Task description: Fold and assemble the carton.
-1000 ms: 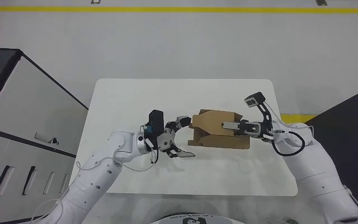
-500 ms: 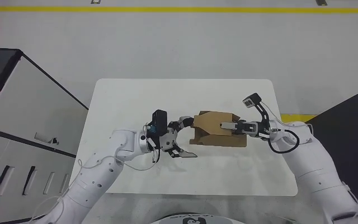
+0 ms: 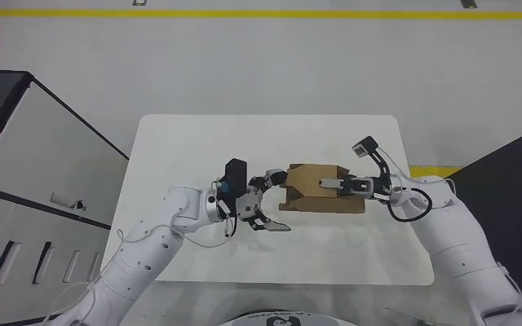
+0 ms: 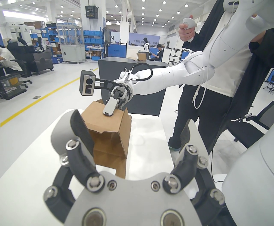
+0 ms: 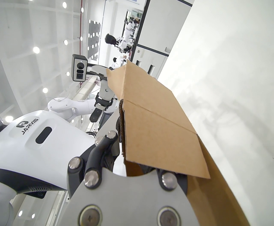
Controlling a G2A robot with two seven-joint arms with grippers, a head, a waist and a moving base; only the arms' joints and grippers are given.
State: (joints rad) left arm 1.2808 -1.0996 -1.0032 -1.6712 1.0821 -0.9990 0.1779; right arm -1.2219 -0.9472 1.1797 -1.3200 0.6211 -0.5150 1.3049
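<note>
At the far left of the top view a grey cabinet (image 3: 49, 155) with dark edges stands on the pale grey floor (image 3: 261, 65), just off the table's corner. A yellow line (image 3: 245, 13) crosses the floor well beyond it. The table (image 3: 188, 147) is white and matte with rounded corners. The left arm comes in over its near left side, and the left gripper (image 3: 274, 201) hangs above the middle of the top. Its fingers are spread wide and released, with nothing between them. One fingertip sits just beside the left end of the carton (image 3: 314, 200); whether it touches the cardboard cannot be told. The carton is plain brown and lies on its side on the table, a little right of the middle. Its open end and loose flaps face the left gripper. From the right, the right gripper (image 3: 326, 182) is clenched on the carton's upper panel. One white finger lies along the outside of that panel, and in the right wrist view the cardboard edge runs in between the fingers, hiding the other one. Through the left wrist view the room is a large hall. Blue shelving (image 4: 90, 34) stands along the back at the left, a dark counter (image 4: 132, 70) just past the table's far end, and rows of round ceiling lights (image 4: 164, 2) overhead.
</note>
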